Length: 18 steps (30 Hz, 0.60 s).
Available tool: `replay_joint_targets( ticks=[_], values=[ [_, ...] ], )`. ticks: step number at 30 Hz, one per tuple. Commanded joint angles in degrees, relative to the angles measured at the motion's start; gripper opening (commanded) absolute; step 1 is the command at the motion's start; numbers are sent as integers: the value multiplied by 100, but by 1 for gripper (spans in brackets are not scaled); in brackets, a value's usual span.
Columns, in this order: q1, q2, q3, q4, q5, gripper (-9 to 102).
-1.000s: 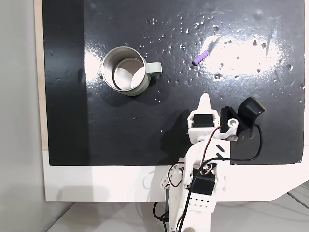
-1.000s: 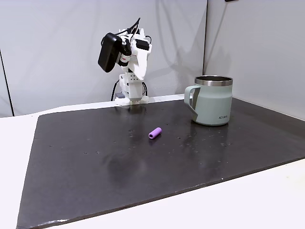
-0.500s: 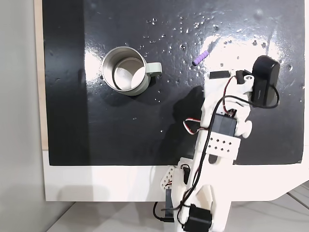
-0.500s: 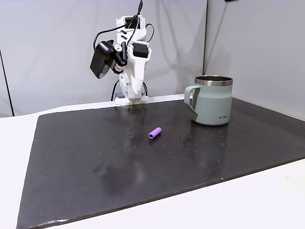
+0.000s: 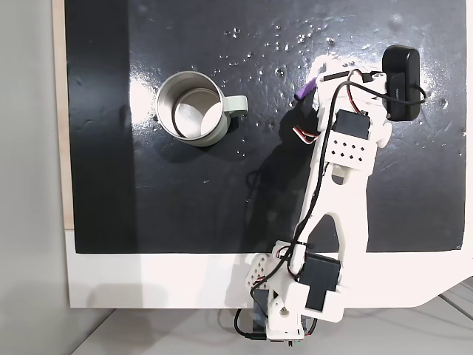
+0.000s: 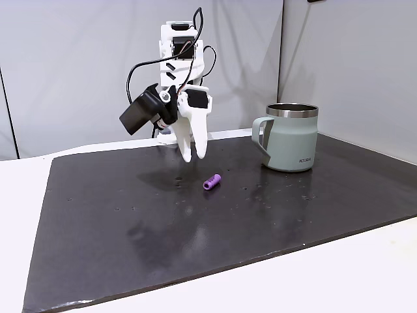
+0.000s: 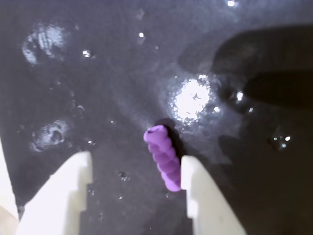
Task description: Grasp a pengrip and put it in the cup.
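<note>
Since a second ago I've swung out from my folded pose and reached over the pengrip (image 5: 304,90), well apart from the cup (image 5: 194,108). Side fixed view: my gripper (image 6: 193,155) hangs above the mat (image 6: 130,222), not yet down. Wrist view: fingers (image 7: 73,181) spread, empty; pengrip (image 7: 164,159) against one, so I'm off-centre.
</note>
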Motion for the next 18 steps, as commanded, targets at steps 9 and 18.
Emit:
replay_joint_targets(
  ticks=[9,18],
  values=[
    [-598,-993,-984,141,-105,24],
    [-738,-1397,-1090,272,-237,22]
  ],
)
